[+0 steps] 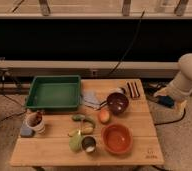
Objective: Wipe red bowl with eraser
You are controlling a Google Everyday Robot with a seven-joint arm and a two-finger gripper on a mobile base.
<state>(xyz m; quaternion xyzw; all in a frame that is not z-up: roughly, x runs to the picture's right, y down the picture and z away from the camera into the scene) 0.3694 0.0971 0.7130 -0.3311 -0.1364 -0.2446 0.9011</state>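
The red bowl (116, 138) is wide and orange-red and sits near the table's front edge, right of centre. The eraser (133, 90), a small black striped block, lies flat at the back right of the table, just behind a smaller dark maroon bowl (117, 102). My white arm (188, 75) shows, bent at the right edge of the view and off the table's right side. The gripper itself is in view there, open, and well away from both the eraser and the red bowl.
A green tray (54, 92) fills the back left. A blue-grey cloth (92, 98), an orange fruit (104, 116), green items (81, 125), a small cup (89, 144) and a white mug (35, 121) crowd the middle and left. Cables and a blue object (165, 101) lie on the floor at right.
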